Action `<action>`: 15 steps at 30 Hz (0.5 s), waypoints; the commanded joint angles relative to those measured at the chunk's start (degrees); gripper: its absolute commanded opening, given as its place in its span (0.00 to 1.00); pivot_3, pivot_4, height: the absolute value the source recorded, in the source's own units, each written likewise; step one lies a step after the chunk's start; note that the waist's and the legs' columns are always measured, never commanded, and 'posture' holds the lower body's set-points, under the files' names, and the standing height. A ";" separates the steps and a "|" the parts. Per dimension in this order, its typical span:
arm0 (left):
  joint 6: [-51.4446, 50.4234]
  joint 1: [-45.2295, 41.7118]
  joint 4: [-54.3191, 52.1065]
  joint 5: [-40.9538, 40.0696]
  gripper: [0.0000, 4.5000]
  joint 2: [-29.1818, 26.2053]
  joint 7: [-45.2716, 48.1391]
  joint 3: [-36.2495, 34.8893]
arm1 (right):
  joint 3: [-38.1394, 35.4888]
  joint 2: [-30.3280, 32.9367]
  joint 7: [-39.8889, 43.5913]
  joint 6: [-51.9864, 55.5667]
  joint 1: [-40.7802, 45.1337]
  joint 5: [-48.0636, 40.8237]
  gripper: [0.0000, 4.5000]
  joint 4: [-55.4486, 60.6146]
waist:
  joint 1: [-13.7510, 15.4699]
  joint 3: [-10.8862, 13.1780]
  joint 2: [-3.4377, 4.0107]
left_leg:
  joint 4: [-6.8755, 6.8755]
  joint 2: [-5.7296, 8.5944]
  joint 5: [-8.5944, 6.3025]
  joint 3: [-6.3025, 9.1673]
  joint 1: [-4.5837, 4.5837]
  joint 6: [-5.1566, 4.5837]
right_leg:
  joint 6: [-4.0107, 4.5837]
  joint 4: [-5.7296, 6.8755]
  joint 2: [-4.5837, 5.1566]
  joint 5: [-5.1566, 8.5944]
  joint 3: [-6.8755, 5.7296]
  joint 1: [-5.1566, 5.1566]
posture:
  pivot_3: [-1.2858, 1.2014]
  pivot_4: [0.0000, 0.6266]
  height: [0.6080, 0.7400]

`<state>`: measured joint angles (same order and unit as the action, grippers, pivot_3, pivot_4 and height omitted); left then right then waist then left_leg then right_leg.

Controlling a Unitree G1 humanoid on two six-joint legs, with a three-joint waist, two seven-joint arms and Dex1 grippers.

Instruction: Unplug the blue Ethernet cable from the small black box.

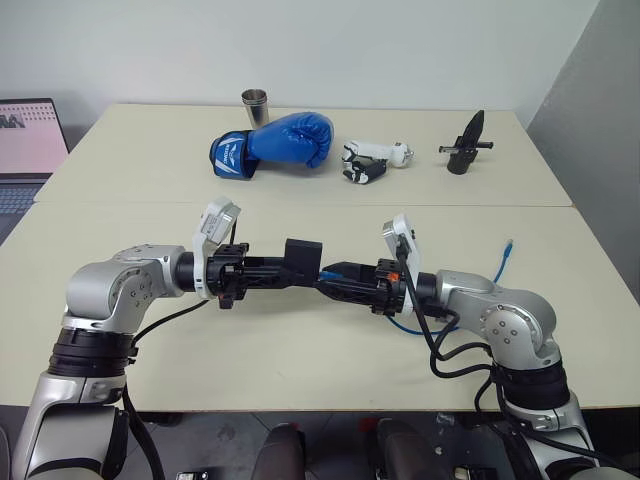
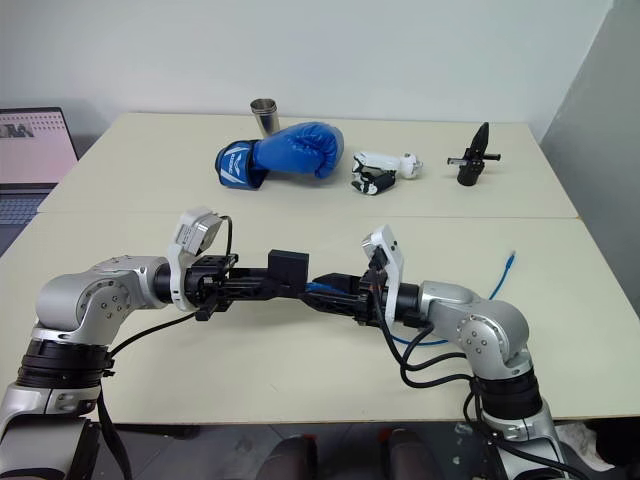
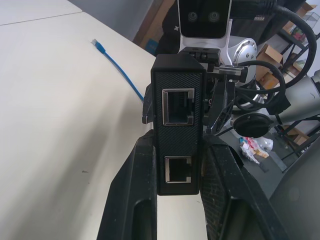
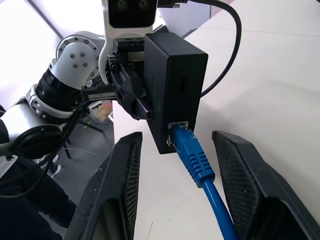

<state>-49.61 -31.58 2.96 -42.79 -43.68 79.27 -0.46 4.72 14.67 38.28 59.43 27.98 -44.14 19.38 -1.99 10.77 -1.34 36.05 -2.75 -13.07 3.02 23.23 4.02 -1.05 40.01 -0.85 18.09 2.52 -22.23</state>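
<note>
Jaws of the left gripper (image 1: 283, 272) are clamped on the small black box (image 1: 303, 255), held up over the counter (image 1: 300, 350); the blue Ethernet cable (image 4: 197, 157) is plugged into its side, right gripper (image 4: 182, 165) jaws standing apart on either side of the plug, not touching it

Bare table (image 1: 300, 215) btwn grippers & far glove (image 1: 280, 142), cup (image 1: 255, 106), clip tool (image 1: 465, 146).
</note>
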 commanded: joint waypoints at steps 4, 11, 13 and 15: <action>0.41 -0.80 -0.58 -0.46 0.17 -0.44 0.06 -1.45 | -0.88 -0.31 0.37 -0.09 -0.05 -2.56 0.25 0.67 | 0.00 0.00 0.00 | 0.00 0.00 0.00 0.00 0.00 0.00 | 0.00 0.00 0.00 0.00 0.00 0.00 | 0.52 0.24 1.00; 0.08 -0.79 -0.66 -0.56 0.17 -0.49 0.52 -1.23 | -0.98 0.17 0.70 0.39 0.10 -4.19 0.02 0.76 | 0.00 0.00 0.00 | 0.00 0.00 0.00 0.00 0.01 0.00 | 0.00 0.00 0.00 0.00 0.00 -0.01 | 0.52 0.24 1.00; -0.02 -0.75 -0.77 -0.60 0.17 -0.46 0.64 -1.16 | -1.11 0.27 0.75 0.78 0.25 -4.81 0.02 0.73 | 0.00 0.00 0.00 | 0.00 0.00 0.00 0.00 0.01 0.00 | -0.01 -0.01 0.00 0.00 0.00 -0.01 | 0.52 0.24 1.00; -0.20 -0.60 -1.02 -0.69 0.17 -0.44 0.83 -1.05 | -1.22 0.35 0.85 1.24 0.38 -5.40 0.02 0.67 | 0.00 0.00 0.00 | 0.00 0.00 0.00 0.00 0.02 0.00 | -0.01 0.00 0.00 0.00 0.00 -0.01 | 0.52 0.24 1.00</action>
<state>-49.73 -31.59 3.27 -42.86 -43.66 80.33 -0.68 3.76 15.25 38.66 60.39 27.68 -47.23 18.77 -2.00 10.77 -1.34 36.05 -2.75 -13.07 3.01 23.25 4.02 -1.05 40.01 -0.85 18.10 2.52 -22.25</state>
